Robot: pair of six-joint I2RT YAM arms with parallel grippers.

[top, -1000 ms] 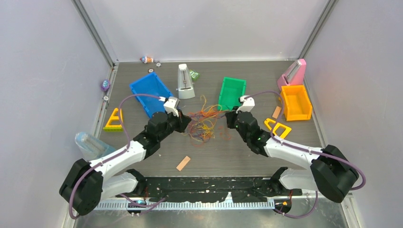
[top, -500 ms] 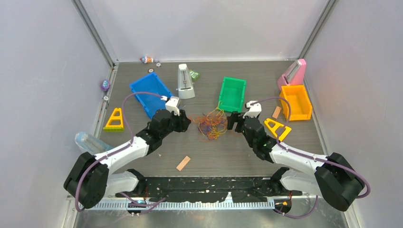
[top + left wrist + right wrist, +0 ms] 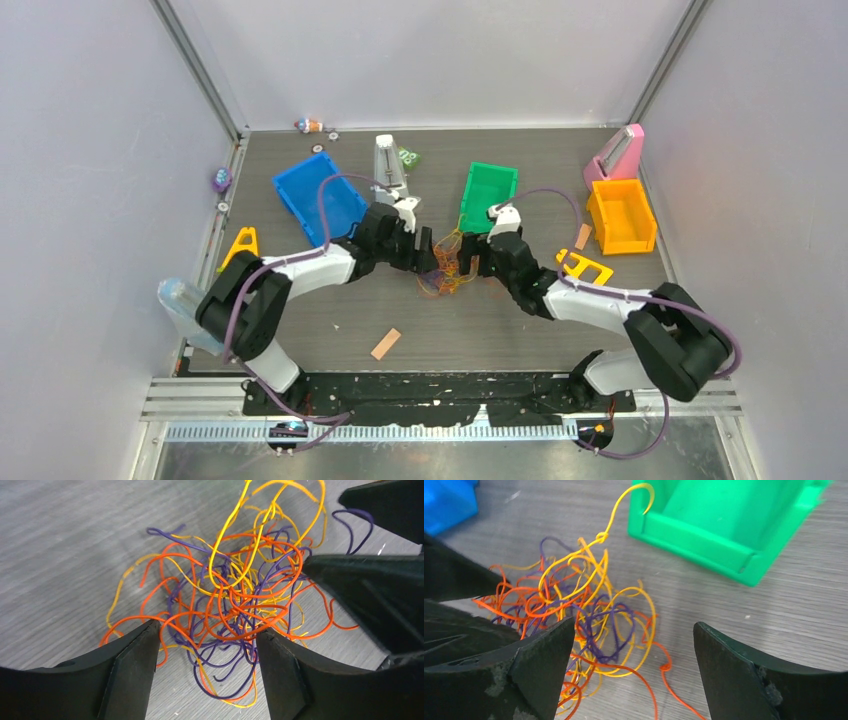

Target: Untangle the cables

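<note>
The cables (image 3: 447, 262) sit as one small wad in the middle of the top view, on the grey table (image 3: 330, 310) just below the green bin (image 3: 488, 197) and to the right of the blue bin (image 3: 320, 195). Both arms are crowded right up on it, the left gripper (image 3: 425, 252) from the left of the frame and the right gripper (image 3: 478, 262) from the right.

Fingers on both are spread apart, nothing pinched. In the left wrist view the wad (image 3: 235, 600) fills the centre and its lower strands lie in the gap between the two fingers, but neither pad is clamping any. In the right wrist view the wad (image 3: 584, 605) sits left of centre, spilling past the left finger, and only the right side of the gap is mostly bare table.

My guess is this stuff weighs basically nothing and is springy rather than limp, since the loops hold their curl. It's way thinner than a finger, so a single strand will probably slide out of a loose pinch, and grabbing the middle just gets several colours at once.

I'd go for the stragglers. There's a yellow loop (image 3: 634, 495) poking up over the green bin's (image 3: 724, 530) corner at the top of the right wrist view, and an orange tail (image 3: 671, 685) trailing off toward the bottom. The purple loop (image 3: 356, 525) at the upper right of the left wrist view looks free too. Pinch one, hold the wad, and pull slowly, because a jerk likely drags the whole ball along.
</note>
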